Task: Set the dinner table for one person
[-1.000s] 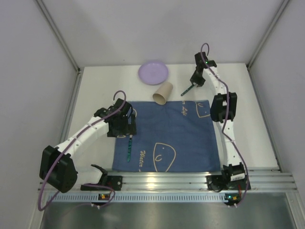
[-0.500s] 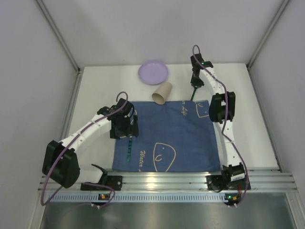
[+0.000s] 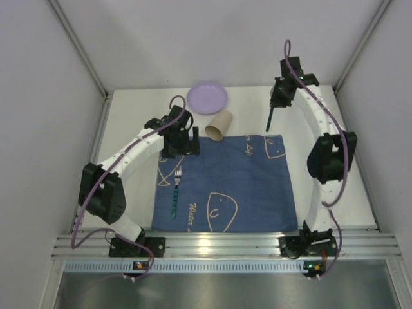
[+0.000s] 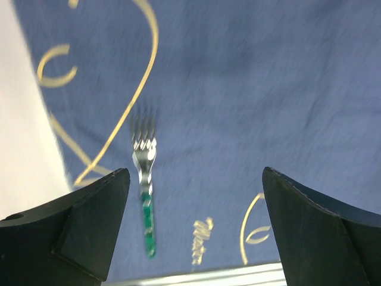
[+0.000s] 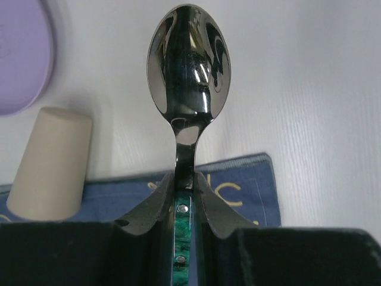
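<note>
Fork [image 3: 176,193]: lying alone on the left strip of the blue mat [image 3: 244,187], tines pointing to the far side, nothing touching it.
Left hand [image 4: 195,174]: fingers standing wide apart, nothing between them; hovering over the mat's far-left corner. A second ago it was sitting right over the fork, so it is now pulling away from it.
Right hand [image 5: 184,190]: clamping the spoon [image 5: 187,65] by its green handle, bowl pointing away from the wrist.
Spoon position: hanging in the air past the mat's far-right corner, not resting on anything. It is sitting higher and further right than half a second ago.
Bench [image 3: 341,167]: white top carrying the mat in the middle, with bare surface showing on both sides.
Plate [image 3: 207,98]: sitting on the bench beyond the mat, well apart from the fork.
Cup [image 3: 219,125]: lying on its side just beside the mat's far edge, between plate and mat.
Meaning: fork placement is looking done. Spoon is likely going down on the mat's right side next.
Remaining: plate needing a move onto the mat, cup needing standing upright.
</note>
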Controlling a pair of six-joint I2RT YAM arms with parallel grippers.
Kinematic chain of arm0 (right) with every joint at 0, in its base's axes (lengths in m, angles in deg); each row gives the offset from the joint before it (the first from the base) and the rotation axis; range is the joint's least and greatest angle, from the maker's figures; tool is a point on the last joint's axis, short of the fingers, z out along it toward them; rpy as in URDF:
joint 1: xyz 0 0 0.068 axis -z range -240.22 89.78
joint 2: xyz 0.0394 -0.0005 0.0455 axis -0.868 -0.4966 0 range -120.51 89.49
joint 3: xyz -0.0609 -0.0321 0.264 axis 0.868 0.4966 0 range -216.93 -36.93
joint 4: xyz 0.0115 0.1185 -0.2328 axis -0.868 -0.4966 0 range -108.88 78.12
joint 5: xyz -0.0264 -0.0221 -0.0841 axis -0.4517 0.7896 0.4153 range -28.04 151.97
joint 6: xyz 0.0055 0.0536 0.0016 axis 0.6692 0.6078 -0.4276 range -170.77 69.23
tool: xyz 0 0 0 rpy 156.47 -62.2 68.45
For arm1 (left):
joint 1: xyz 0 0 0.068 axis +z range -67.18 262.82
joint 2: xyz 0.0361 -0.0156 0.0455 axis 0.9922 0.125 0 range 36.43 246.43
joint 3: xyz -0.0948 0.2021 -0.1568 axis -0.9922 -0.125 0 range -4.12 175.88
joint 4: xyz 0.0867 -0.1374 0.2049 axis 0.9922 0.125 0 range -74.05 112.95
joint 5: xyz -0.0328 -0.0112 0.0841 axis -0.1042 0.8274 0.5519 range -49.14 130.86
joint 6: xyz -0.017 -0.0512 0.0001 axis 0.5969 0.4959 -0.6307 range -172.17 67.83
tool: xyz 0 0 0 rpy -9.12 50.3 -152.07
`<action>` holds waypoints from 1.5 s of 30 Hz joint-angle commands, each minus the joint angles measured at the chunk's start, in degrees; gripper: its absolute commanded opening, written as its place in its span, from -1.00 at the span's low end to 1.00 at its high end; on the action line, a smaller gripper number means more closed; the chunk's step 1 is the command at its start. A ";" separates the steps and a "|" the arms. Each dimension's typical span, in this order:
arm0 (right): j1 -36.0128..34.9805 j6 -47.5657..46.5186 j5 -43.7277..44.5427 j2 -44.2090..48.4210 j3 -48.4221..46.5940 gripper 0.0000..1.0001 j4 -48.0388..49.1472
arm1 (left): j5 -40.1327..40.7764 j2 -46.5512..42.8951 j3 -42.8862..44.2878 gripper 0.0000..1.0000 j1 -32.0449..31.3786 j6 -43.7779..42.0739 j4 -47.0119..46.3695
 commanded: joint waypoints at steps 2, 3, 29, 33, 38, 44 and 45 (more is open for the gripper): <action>-0.92 -2.34 -0.56 20.42 16.14 -1.00 3.51 | -2.54 8.68 8.03 0.96 0.57 -1.39 -6.58; -1.27 -2.52 -0.39 22.91 22.35 -1.00 3.52 | -3.95 10.36 8.84 0.96 0.65 -0.61 -7.46; -23.15 11.19 -6.54 34.91 71.82 -1.00 15.56 | -9.15 25.93 23.69 0.96 -1.45 12.93 -20.39; -24.04 11.36 -6.45 33.04 71.28 -0.66 12.93 | -8.63 26.37 23.70 0.96 -2.07 13.20 -20.30; -24.04 10.22 -3.91 36.28 68.31 -0.13 7.22 | -7.75 26.99 23.96 0.96 -2.33 13.73 -20.48; -23.95 9.34 -1.62 41.29 61.81 -0.08 -0.60 | -2.14 28.57 25.97 0.96 -3.30 13.73 -19.96; -24.04 9.17 -1.27 41.65 61.01 -0.08 -2.35 | -1.16 29.01 26.76 0.96 -3.74 13.20 -19.60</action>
